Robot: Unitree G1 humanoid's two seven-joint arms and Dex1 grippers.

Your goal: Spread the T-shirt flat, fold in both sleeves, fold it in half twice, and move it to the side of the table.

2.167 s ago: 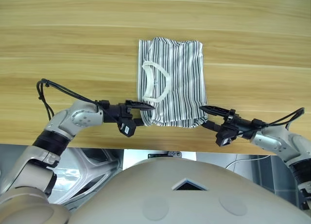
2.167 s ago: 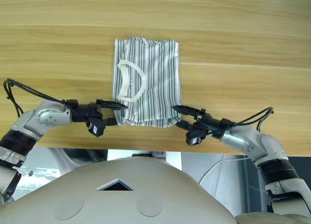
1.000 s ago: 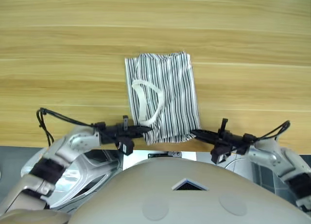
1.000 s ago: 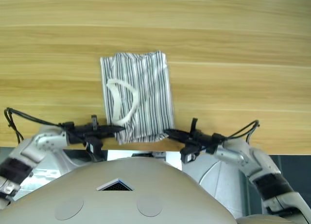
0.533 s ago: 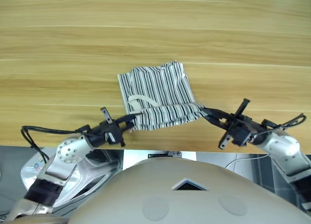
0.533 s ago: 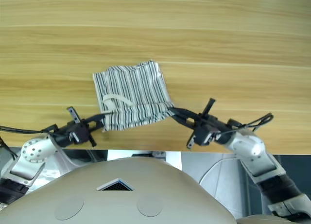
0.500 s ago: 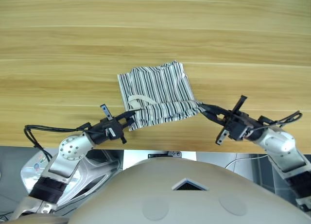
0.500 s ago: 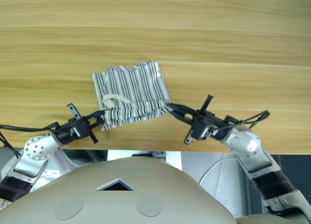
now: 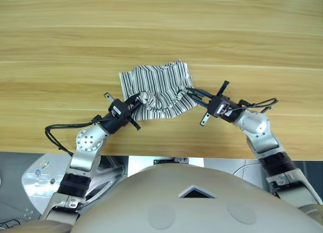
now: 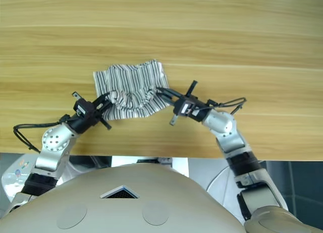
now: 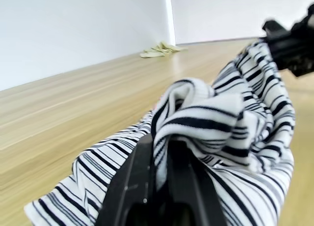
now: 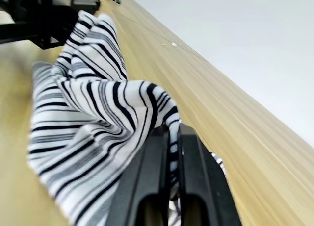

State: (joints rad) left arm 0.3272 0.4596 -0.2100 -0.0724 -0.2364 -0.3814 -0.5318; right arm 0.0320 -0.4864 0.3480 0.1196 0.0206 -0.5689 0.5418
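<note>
The black-and-white striped T-shirt (image 9: 157,84) lies folded on the wooden table (image 9: 161,36), its near edge lifted and doubled back over the far part. My left gripper (image 9: 139,98) is shut on the near left corner of the T-shirt (image 11: 206,118). On the other side my right gripper (image 9: 190,91) is shut on the near right corner of the T-shirt (image 12: 98,113). Both held corners hang above the cloth, which sags in loose folds between them. The white collar is buried in the bunched fabric.
Bare wood stretches far to the left, right and back of the T-shirt. The table's front edge (image 9: 161,153) runs just below both arms. A small pale scrap (image 11: 159,49) lies by the wall at the table's far end.
Both grippers have lifted the near edge of the T-shirt and carried it away from the table's front edge, over the far half. The flat rectangle is now shorter and bunched.
</note>
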